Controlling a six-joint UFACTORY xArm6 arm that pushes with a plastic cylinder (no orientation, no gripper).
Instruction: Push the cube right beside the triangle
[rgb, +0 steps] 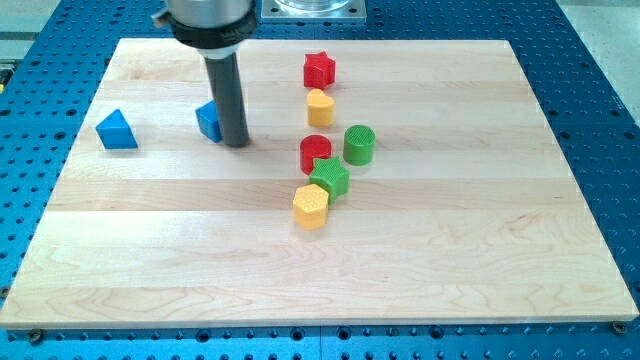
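Note:
A blue triangle (117, 130) lies at the board's left. A blue cube (208, 121) sits to its right, partly hidden behind my rod. My tip (236, 143) rests on the board right against the cube's right side. A stretch of bare board separates the cube from the triangle.
A red star (319, 69) and a yellow block (320, 106) lie near the view's top centre. Below them are a red cylinder (315, 152), a green cylinder (359, 144), a green block (329, 178) and a yellow hexagon (311, 206). The wooden board (480, 240) lies on a blue perforated table.

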